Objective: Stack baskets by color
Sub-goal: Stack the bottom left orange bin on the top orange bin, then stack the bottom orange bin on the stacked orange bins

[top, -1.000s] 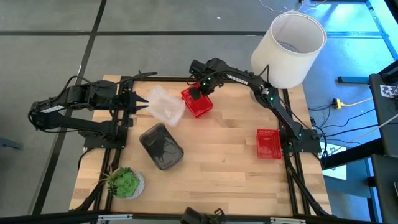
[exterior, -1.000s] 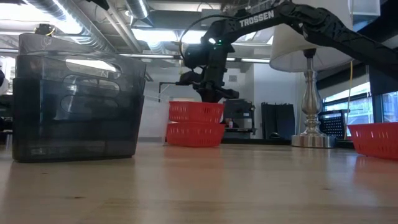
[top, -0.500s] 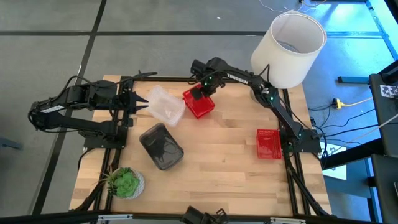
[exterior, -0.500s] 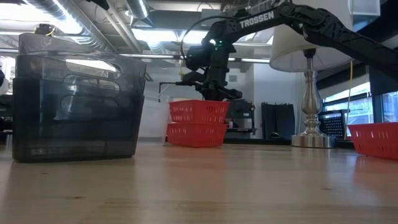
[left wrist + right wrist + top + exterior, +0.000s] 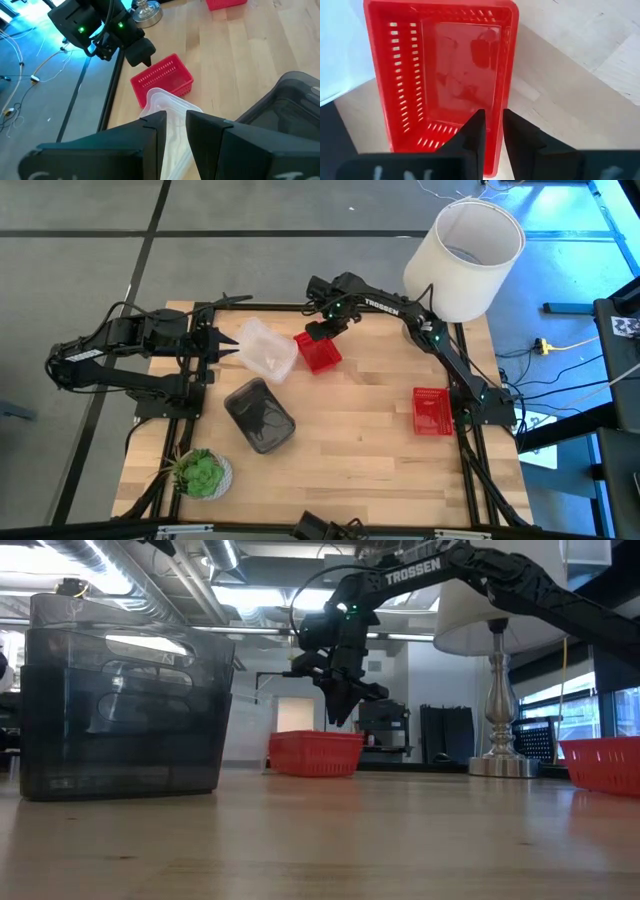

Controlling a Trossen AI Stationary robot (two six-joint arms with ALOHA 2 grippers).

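A red basket (image 5: 318,352) stands on the table at the far middle, nested down into another red one so that the low view shows one low red stack (image 5: 315,753). My right gripper (image 5: 340,720) hangs just above its rim, pointing down, fingers a little apart, holding nothing; its wrist view looks into the red basket (image 5: 445,70). A third red basket (image 5: 431,410) sits at the right. Clear baskets (image 5: 265,348) lie left of the red stack. The dark grey baskets (image 5: 258,415) stand nearer. My left gripper (image 5: 225,343) waits open at the left edge.
A white lampshade (image 5: 463,255) stands over the far right corner, its metal lamp base (image 5: 497,765) on the table. A green potted plant (image 5: 200,472) sits at the near left corner. Bare wood lies between the grey baskets and the right red basket.
My right gripper has let go of the upper red basket. That basket sat high on the lower one and has dropped down into it, so the red stack is now one tier low. The gripper stays above it, tipped slightly.
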